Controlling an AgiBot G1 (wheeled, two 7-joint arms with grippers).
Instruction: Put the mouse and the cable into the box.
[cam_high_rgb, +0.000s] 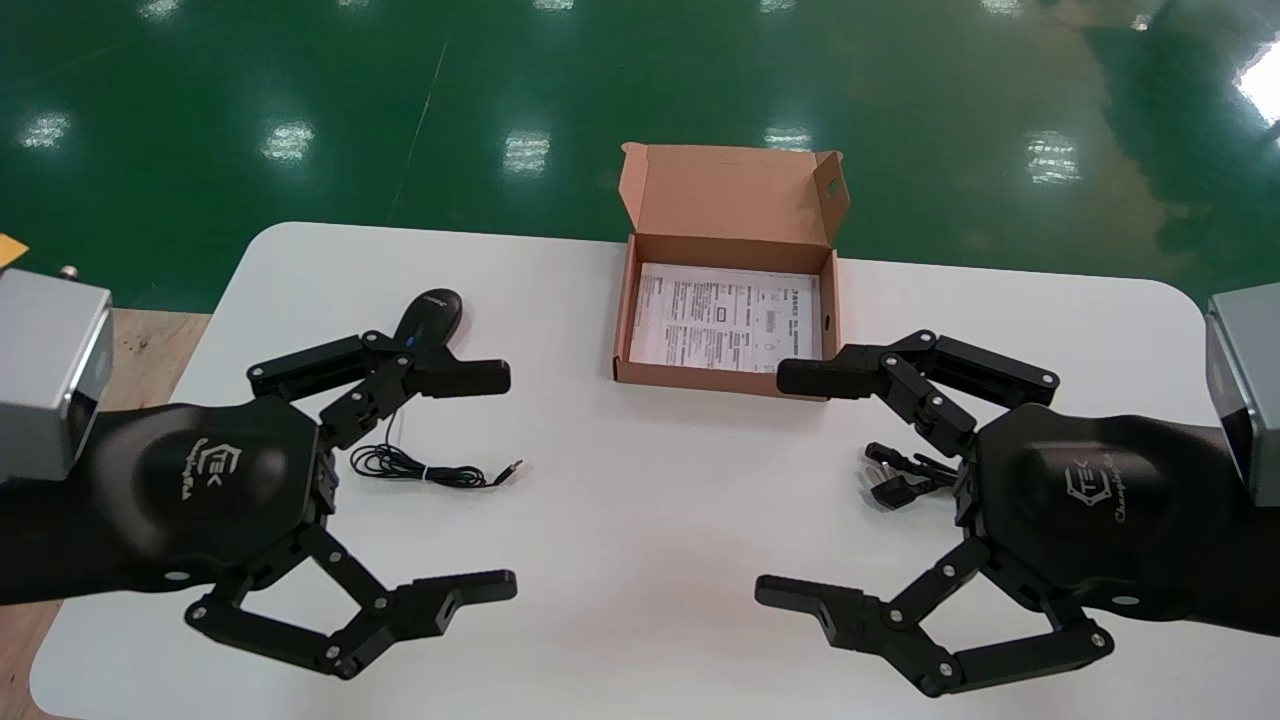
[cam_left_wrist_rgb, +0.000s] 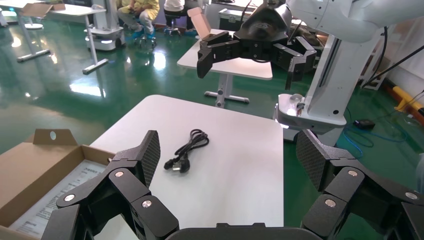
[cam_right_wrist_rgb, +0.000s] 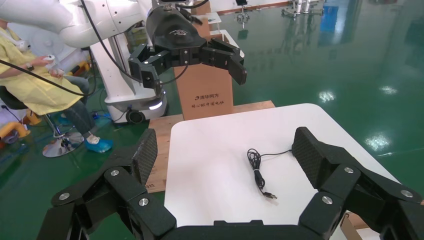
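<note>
Left gripper: nearest the lens, the black linkage-fingered left gripper (cam_high_rgb: 495, 480) hovers over the left side of the white rounded table (cam_high_rgb: 640, 560), fingers spread wide, nothing in them.
Mouse: the small black plastic mouse (cam_high_rgb: 432, 315) sits flat on the table just beyond that gripper's upper finger, well left of the box. Looks light, hard and a bit slick, so I'd pinch it across the narrow sides, not the curved top.
Cord: the mouse's thin black cord (cam_high_rgb: 400, 462) lies in a loose coil near the gripper with its USB plug (cam_high_rgb: 510, 469) pointing right. It's floppy and will probably trail behind the mouse.
Box: the open brown cardboard box (cam_high_rgb: 628, 310) stands mid-table at the far edge, lid up, with a printed white paper sheet (cam_high_rgb: 725, 320) on its floor. Neither item is in it yet.
Cable: the thicker black bundled power cable (cam_left_wrist_rgb: 189, 149) lies right of the box, partly under the right arm. Soft but springy; grabbing the bunched middle seems safest.
Right gripper: the matching black right gripper (cam_high_rgb: 785, 485) hovers right of centre, jaws wide apart, empty.
</note>
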